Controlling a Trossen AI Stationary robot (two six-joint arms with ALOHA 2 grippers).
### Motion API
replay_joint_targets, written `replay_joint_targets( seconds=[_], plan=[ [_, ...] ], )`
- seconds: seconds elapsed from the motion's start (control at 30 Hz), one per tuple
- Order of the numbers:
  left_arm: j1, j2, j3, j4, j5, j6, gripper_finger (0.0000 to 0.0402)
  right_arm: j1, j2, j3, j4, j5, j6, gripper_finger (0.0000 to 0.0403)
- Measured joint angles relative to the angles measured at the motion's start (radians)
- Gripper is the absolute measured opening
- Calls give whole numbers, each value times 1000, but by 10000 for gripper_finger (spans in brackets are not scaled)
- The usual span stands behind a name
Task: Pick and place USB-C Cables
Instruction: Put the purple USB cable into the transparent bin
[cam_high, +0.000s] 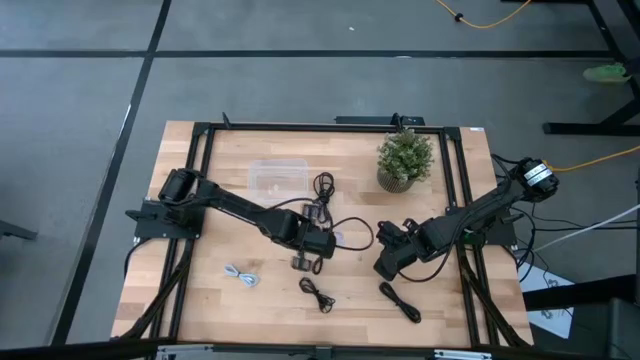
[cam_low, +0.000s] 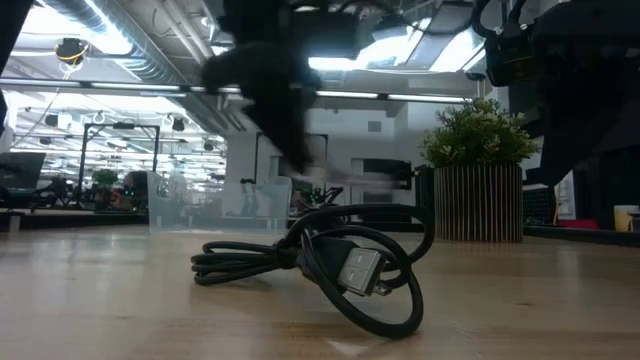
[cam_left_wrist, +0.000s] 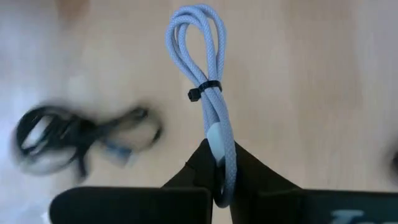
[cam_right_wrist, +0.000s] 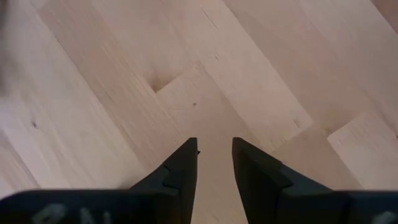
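Note:
My left gripper (cam_left_wrist: 219, 149) is near the table's middle (cam_high: 305, 258) and is shut on a pale grey-white coiled USB-C cable (cam_left_wrist: 208, 74) bound with a black tie. A black cable (cam_left_wrist: 81, 134) lies blurred on the wood beside it. On the table lie another pale cable (cam_high: 243, 276), a black cable (cam_high: 317, 293) near the front edge, a black cable (cam_high: 400, 300) at front right, and a black cable (cam_high: 323, 185) beside the clear box. My right gripper (cam_right_wrist: 214, 146) hovers open over bare wood right of centre (cam_high: 383, 268). The low view shows a black cable (cam_low: 330, 265) up close. My left gripper pinches the pale cable's coil between its two fingers at one end (cam_left_wrist: 225, 155), below the black tie (cam_left_wrist: 205, 90). Several strands lie side by side in the hold. The fingers lie along the coil, whose looped end (cam_left_wrist: 196, 18) sticks out past the fingertips.
A clear plastic box (cam_high: 277, 176) sits left of centre toward the far edge. A potted plant (cam_high: 404, 158) stands at the far right, also seen in the low view (cam_low: 480, 170). A black frame (cam_high: 300, 128) borders the wooden tabletop. Bare wood lies at front left.

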Motion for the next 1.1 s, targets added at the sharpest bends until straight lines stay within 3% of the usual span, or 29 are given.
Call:
replay_joint_targets(
  seconds=[0.2, 0.53, 0.77, 0.83, 1.1],
  plan=[
    [52, -50, 88, -298, -45, 22, 9, 0, 0, 0, 7, 6, 0, 106],
    [219, -224, 75, -543, -97, 60, 10, 0, 2, 0, 28, 10, 3, 106],
    [399, -385, -39, -510, -94, 143, 11, 0, 2, 0, 37, 10, 3, 106],
    [454, -430, -99, -475, -52, 162, 12, 0, 2, 0, 36, 9, 3, 106],
    [560, -492, -395, -132, 91, 227, 12, 0, 2, 0, 40, 9, 3, 106]
  ],
)
